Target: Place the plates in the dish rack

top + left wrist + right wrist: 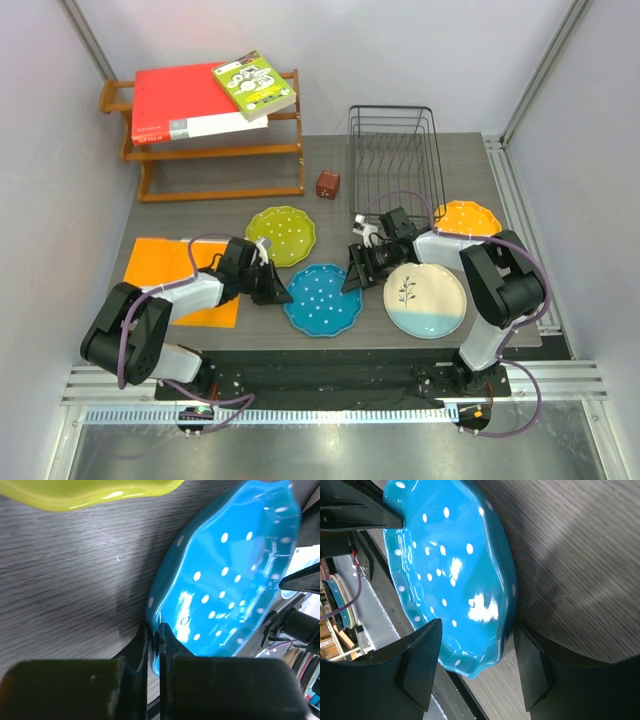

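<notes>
Left tool (154, 632) is closed to a thin pinch on the blue plate (322, 298), at its rim toward frame left in the top view. Right tool (477, 652) straddles the opposite rim with its jaws wide, gripping nothing. The plate lies face up on the bench (210, 215) at lower centre, well apart from the dish rack (393, 150) at upper right. Being round, it has no long axis. Likely hazard on lifting: the glazed, scalloped rim slips or pivots in the single narrow pinch.
</notes>
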